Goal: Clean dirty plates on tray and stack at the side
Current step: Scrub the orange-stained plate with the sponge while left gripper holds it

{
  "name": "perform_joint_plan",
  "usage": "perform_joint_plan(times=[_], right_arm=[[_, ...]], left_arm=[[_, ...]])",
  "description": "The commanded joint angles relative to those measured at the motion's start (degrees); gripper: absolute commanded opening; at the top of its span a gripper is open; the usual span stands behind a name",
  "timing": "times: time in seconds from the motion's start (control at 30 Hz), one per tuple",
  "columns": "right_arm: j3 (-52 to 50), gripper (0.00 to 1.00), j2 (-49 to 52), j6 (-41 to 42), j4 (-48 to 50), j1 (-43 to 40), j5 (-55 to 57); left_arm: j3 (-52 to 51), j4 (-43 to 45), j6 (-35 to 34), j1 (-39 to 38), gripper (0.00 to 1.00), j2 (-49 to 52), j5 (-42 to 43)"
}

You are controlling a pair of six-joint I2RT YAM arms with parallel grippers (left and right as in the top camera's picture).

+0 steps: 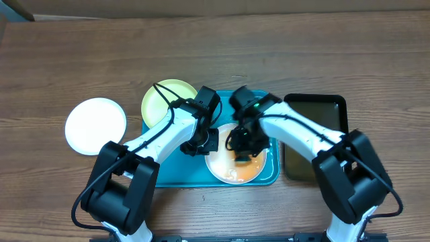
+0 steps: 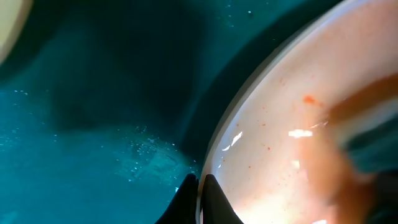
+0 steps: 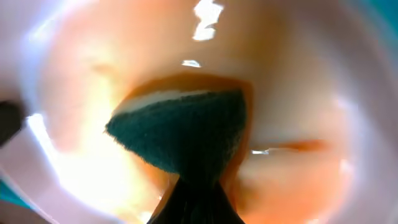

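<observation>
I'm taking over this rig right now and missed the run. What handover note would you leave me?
Left gripper: shut on the rim of the smeared plate, steadying it on the teal tray.
Right gripper: shut on the sponge, pressed onto that plate.
White plate lies on the table left of the tray, looking clean; yellow-green plate sits at the tray's upper-left corner, no smears visible from overhead.
Left: finish wiping the smeared plate, then stack all three at the side; none stacked yet.

Both arms point(image 1: 168, 131) inward, jaws clamped.
</observation>
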Motion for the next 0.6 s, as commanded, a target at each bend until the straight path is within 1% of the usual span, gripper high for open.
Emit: perform_joint_plan(times=[0.0,0.1,0.17,0.33,0.47,0.57], right_arm=[[-0.04,0.04,1.46,-0.48,3.96,3.54,-2.47],[-0.04,0.04,1.46,2.80,6.69,3.65,0.70],[-0.04,0.04,1.46,4.35,8.68,3.43,4.72],[-0.04,0.04,1.46,4.46,13.68,3.43,11.56],[-0.04,0.04,1.46,6.75,13.57,3.43,17.49],[-0.04,0.04,1.46,6.78,11.19,3.43,18.82]], left_arm=[[-0.09,0.11,1.05,-0.39,0.04,-1.57,-0.02],[-0.09,0.04,1.03,-0.39,0.04,-1.57,0.04],[-0.09,-0.07,1.05,-0.39,0.04,-1.57,0.04],[-0.09,-0.09,1.03,-0.39,0.04,-1.57,0.07],[-0.11,-0.13,1.05,-0.39,0.04,-1.57,0.07],[-0.09,-0.39,1.03,-0.39,0.04,-1.57,0.07]])
